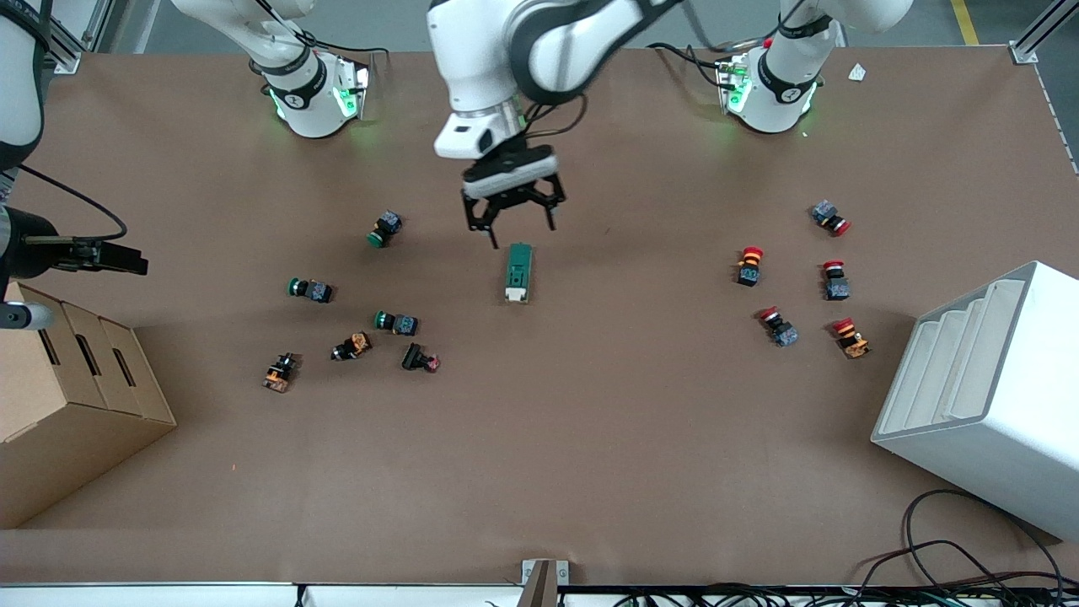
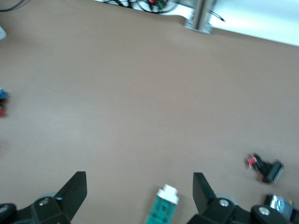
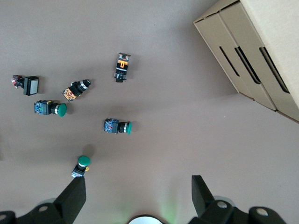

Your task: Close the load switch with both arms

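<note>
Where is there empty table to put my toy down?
The big bare patch is nearer the camera than the load switch, between the cardboard box and white bin. It is crowded around the green buttons and red buttons.

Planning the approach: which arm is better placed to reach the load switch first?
Left. The left gripper hangs open over the load switch, fingers straddling it in its wrist view. The right gripper waits open by the cardboard box.

Place: robot lab or workshop
Signs: two arms (image 1: 506, 51) bolted to a brown worktop (image 1: 539, 472); scattered push-buttons (image 1: 396, 323); aluminium framing (image 1: 1041, 29); loose cables (image 1: 952, 565)
</note>
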Controlling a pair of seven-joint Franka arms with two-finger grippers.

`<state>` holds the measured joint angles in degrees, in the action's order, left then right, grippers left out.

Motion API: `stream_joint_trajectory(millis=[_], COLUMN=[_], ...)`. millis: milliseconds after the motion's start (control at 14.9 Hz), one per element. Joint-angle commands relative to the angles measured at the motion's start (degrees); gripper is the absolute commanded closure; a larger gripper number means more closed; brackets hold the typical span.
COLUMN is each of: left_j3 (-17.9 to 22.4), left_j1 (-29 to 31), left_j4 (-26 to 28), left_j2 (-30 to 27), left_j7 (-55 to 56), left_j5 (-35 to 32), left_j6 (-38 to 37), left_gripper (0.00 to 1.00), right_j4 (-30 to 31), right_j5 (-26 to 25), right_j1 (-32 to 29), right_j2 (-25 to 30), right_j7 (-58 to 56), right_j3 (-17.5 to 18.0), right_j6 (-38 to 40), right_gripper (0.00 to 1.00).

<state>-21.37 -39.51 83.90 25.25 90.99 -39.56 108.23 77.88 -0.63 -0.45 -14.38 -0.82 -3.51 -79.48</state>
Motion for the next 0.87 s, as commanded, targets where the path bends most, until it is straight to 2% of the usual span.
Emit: stream_joint_trajectory(millis=[0, 268, 402, 603, 803], left_j3=[-0.4, -0.6, -1.0, 0.4, 4.0], left_j1=[6.1, 15.8, 21.8, 29.6, 32.0], left_j4=[1.3, 1.1, 1.1, 2.0, 2.1], left_j2=[-5.5, -9.2, -11.0, -15.7, -19.6], left_j7=[-7.1, -13.7, -21.3, -34.0, -44.8], left_j5=[8.0, 16.8, 19.9, 29.3, 30.3], left_j6=[-3.5, -5.6, -8.0, -10.6, -15.6], left_gripper=[0.0, 0.0, 0.0, 0.0, 0.0], right_j4=[-1.2, -1.2, -1.2, 0.2, 3.1], right_j5=[-0.8, 0.2, 1.7, 1.9, 1.7], right_j1=[-0.2, -0.4, -0.4, -0.4, -0.4], right_j2=[-0.7, 0.7, 2.3, 4.9, 7.9], right_j7=[-0.1, 0.1, 0.1, 0.0, -0.2], right_j3=[1.0, 1.2, 1.0, 1.0, 1.0], right_j6=[1.9, 5.0, 4.7, 4.7, 4.1], right_gripper=[0.0, 0.0, 0.0, 0.0, 0.0])
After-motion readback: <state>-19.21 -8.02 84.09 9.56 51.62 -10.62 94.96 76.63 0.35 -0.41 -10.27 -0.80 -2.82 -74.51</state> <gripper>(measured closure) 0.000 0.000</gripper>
